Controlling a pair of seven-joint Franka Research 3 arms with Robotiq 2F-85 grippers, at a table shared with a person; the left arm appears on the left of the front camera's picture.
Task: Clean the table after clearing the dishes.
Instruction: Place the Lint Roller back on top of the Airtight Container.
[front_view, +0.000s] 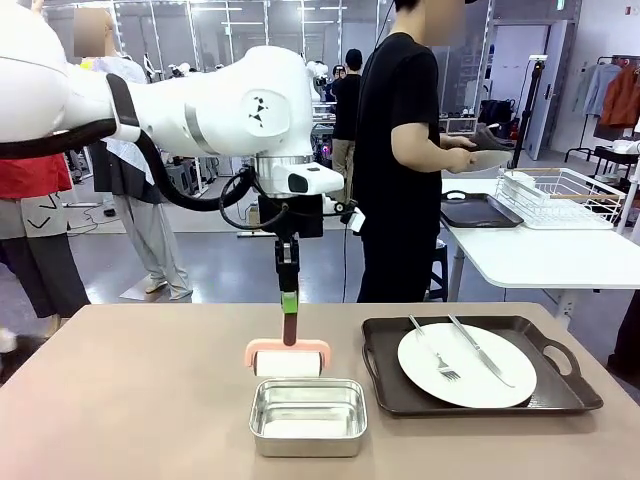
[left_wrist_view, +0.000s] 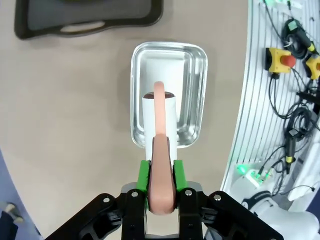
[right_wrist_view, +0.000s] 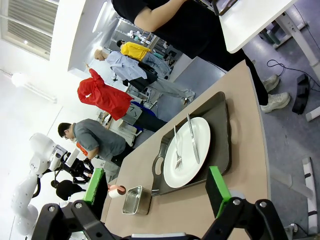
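**Left jaws clamped on a roller, right jaws open**

Front view: my left jaws are clamped on the upright handle of a pink lint roller (front_view: 288, 362). Its white roll hangs below them, just behind a steel tin (front_view: 308, 445). The roll is clear of the worktop (front_view: 130, 390). To their right a tray (front_view: 385, 385) carries a plate (front_view: 470, 388), fork (front_view: 436, 352) and knife (front_view: 481, 351).

Left wrist view: my green pads (left_wrist_view: 143, 175) squeeze the handle, with the tin beyond.

Right wrist view: my right jaws stand open and hold nothing. The plate lies well beyond them.
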